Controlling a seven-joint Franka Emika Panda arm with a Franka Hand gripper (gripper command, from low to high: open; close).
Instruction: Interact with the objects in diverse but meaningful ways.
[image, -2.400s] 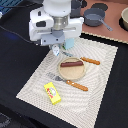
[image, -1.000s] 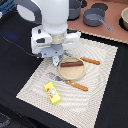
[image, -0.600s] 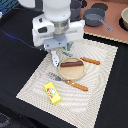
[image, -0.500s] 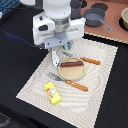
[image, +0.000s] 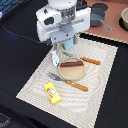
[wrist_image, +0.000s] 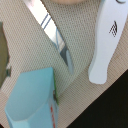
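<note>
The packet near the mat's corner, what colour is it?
The packet is yellow with a small red mark on its face, clearest in the exterior view.

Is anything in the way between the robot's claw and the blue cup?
Nothing visible. The wrist view shows the blue cup close under the camera on the mat, with a knife blade and a white piece off beside it. The fingertips themselves aren't visible.

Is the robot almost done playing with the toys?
Not nearly, I think. Looks done: the sausage lies on the plate. In hand: the gripper hangs at the pale blue container; whether it grips it is hidden. Probably left: the yellow packet and the white piece lie untouched on the mat.
</note>
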